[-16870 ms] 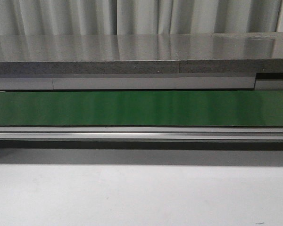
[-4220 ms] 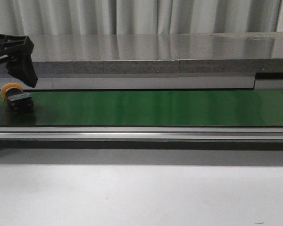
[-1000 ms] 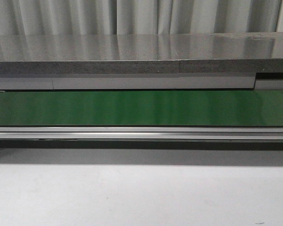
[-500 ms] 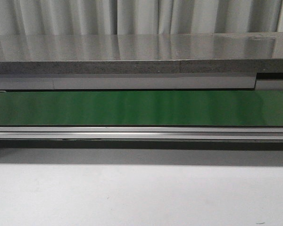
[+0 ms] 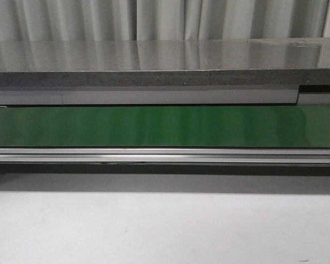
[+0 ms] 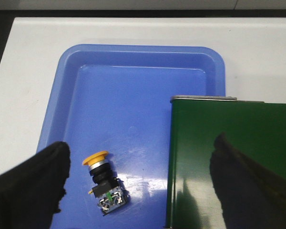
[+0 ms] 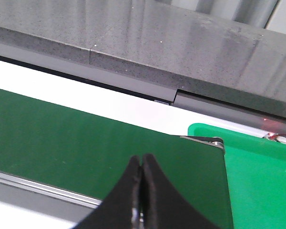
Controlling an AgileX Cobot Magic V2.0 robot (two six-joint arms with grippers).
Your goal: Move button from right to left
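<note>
The button (image 6: 104, 181), with its yellow-orange cap, black body and metal contacts on the end, lies on its side on the floor of a blue tray (image 6: 143, 50). My left gripper (image 6: 142, 143) hovers above it, open, with the button between the two black fingers and touching neither. One finger is over the tray and the other over the end of the green belt (image 6: 229, 143). My right gripper (image 7: 142, 160) is shut on nothing above the green belt (image 7: 62, 129). In the front view neither gripper nor the button shows.
The green conveyor belt (image 5: 165, 126) runs across the front view, with a metal rail (image 5: 165, 155) before it and a grey ledge (image 5: 154, 77) behind. A green tray (image 7: 257, 176) sits at the belt's end near my right gripper. White tabletop (image 5: 165, 225) lies in front.
About four seconds ago the left gripper and the button were at the belt's left end in the front view; both are now out of that view. The last second shows no visible change.
</note>
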